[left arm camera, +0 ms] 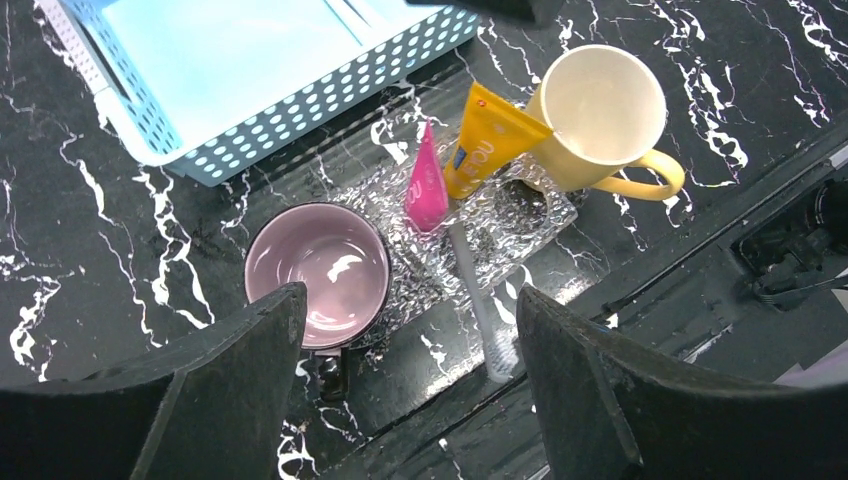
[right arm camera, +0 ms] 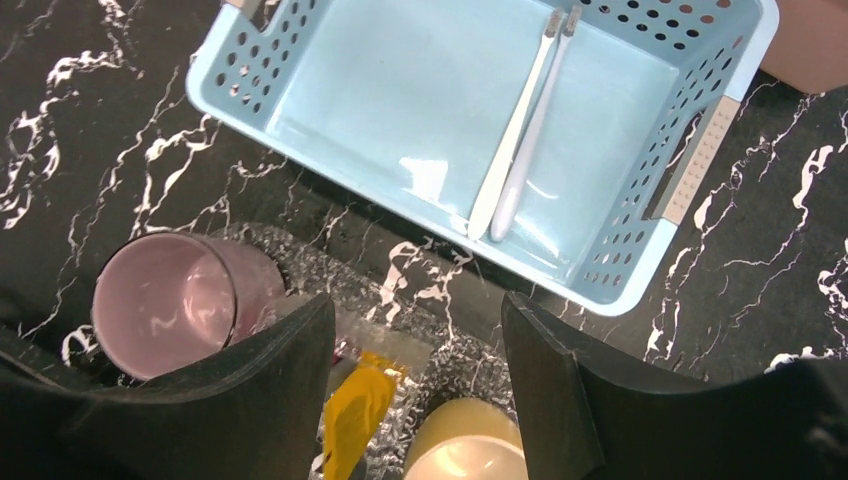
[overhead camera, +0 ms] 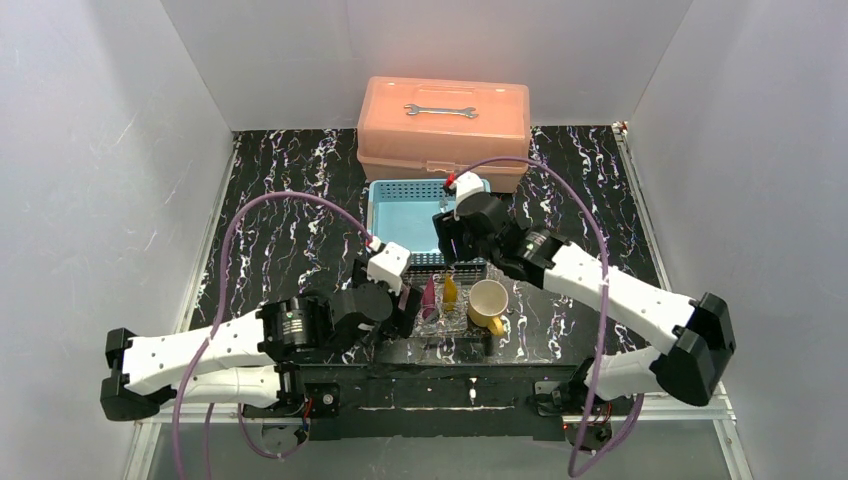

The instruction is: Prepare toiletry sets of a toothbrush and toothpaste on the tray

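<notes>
The clear glittery tray (left arm camera: pixel 520 220) holds a magenta toothpaste tube (left arm camera: pixel 427 185) and a yellow toothpaste tube (left arm camera: pixel 485 140). A pale toothbrush (left arm camera: pixel 470 270) lies on it, its head past the near edge. A purple mug (left arm camera: pixel 318 272) stands at the tray's left, a yellow mug (left arm camera: pixel 600 110) at its right. My left gripper (left arm camera: pixel 410 300) hovers open above the tray's left end, holding nothing. My right gripper (right arm camera: pixel 418 310) is open and empty over the light-blue basket. Two more toothbrushes (right arm camera: pixel 512 135) lie side by side in the light-blue basket (right arm camera: pixel 640 255).
The basket (overhead camera: pixel 425 215) sits just behind the tray (overhead camera: pixel 455 322). A salmon toolbox (overhead camera: pixel 443 125) with a wrench on its lid stands at the back. White walls close in both sides. The black table edge runs just below the tray.
</notes>
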{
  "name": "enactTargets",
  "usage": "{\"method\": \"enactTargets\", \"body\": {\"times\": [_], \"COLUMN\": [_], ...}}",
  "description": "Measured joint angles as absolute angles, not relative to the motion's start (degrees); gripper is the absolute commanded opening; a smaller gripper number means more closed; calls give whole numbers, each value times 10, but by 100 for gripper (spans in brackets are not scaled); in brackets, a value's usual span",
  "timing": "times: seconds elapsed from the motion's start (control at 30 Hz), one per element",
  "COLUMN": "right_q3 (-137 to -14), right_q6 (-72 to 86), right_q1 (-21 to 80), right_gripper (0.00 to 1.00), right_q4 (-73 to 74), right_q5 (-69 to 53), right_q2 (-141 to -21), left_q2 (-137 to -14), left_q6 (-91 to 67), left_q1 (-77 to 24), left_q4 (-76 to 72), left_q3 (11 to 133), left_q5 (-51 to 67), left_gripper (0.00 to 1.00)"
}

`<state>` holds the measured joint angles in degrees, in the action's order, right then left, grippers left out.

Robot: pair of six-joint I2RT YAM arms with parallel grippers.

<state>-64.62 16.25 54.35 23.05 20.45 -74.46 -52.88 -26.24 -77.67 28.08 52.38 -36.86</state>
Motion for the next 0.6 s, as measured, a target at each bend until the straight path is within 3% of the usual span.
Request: {"method": "enactTargets", "body": {"times": [0.3, 0.6], "right_q3": [-698, -765], "right_q6": [152, 145], "right_q1": [449, 416], "right_gripper": [63, 51], "right_q4": [233, 239], "right_q5": [132, 102], "right_q2": [-851, -959], "left_q2": [-474, -436], "left_q6": [-272, -277], "left_q1": [-670, -532], "left_q4": [329, 363], "left_q3": [524, 509], "left_q5": [-285, -196], "left_gripper": [78, 78]}}
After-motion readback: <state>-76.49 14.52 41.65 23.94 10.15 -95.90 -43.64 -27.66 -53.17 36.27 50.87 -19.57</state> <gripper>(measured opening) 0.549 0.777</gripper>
